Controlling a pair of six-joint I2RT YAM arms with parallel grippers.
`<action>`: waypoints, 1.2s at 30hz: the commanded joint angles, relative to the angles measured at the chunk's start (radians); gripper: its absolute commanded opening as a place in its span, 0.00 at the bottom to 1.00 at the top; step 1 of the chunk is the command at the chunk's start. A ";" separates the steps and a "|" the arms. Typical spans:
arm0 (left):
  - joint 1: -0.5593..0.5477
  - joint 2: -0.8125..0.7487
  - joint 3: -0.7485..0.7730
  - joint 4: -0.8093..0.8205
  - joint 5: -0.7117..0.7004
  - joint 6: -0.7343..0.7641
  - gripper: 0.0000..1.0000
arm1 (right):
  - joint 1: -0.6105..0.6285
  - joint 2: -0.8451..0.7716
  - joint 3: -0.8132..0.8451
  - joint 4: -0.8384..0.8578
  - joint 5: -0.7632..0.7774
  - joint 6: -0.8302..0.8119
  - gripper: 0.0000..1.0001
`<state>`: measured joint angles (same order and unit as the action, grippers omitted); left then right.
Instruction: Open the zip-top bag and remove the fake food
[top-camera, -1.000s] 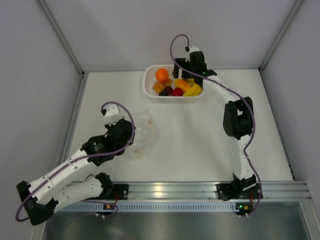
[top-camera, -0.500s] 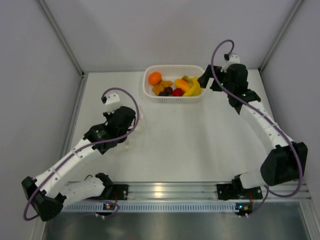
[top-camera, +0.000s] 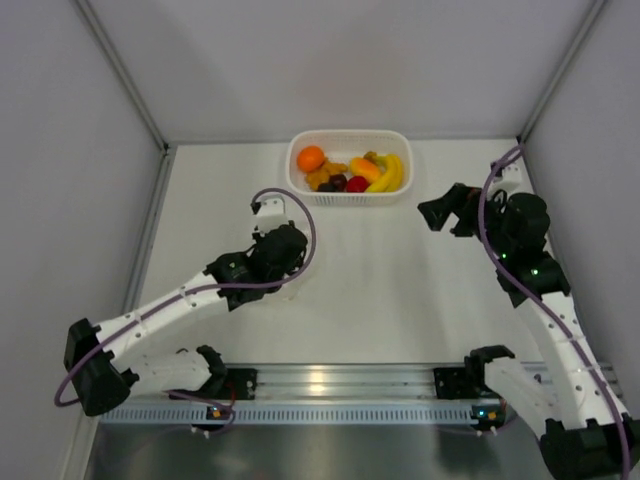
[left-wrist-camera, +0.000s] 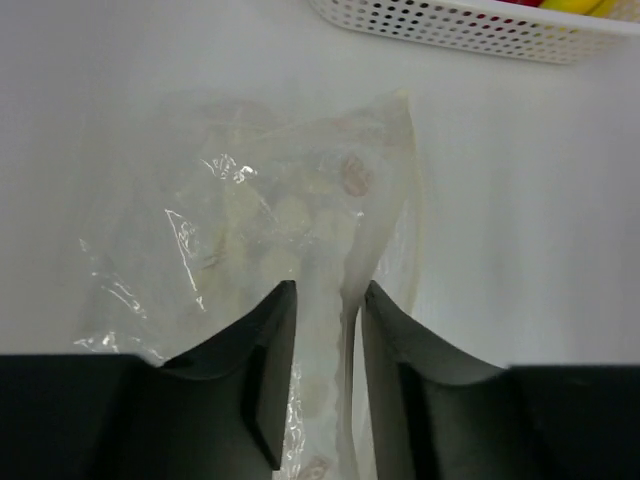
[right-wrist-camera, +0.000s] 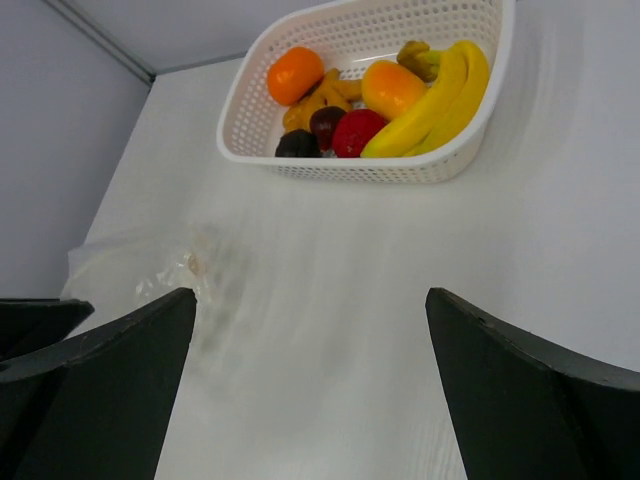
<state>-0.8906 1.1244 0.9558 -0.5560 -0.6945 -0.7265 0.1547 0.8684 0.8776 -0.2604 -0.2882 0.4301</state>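
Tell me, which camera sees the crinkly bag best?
The left wrist view: the zip-top bag fills it, crumpled, loose at the left gripper. In the top view the left arm hides nearly all of it. The right wrist view shows only a faint blur at its left.

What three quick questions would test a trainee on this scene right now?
1. True or false: the fake food lies in the basket.
2. What does the left gripper pinch? A) the bag B) a banana C) nothing
3. Fill in: the right gripper is ____ and holds nothing.
Key: 1 true; 2 C; 3 open.
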 joint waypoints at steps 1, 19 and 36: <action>-0.019 0.031 0.044 0.107 0.065 0.002 0.41 | -0.003 -0.060 0.015 -0.104 0.059 -0.054 0.99; 0.132 -0.136 0.034 0.039 -0.014 0.191 0.98 | 0.087 -0.267 0.106 -0.424 0.469 -0.224 0.99; 0.222 -0.517 -0.041 -0.163 0.107 0.377 0.98 | 0.393 -0.445 0.057 -0.560 0.905 -0.214 1.00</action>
<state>-0.6720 0.6346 0.9543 -0.6743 -0.6468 -0.4038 0.5346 0.4454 0.9421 -0.7853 0.5640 0.2047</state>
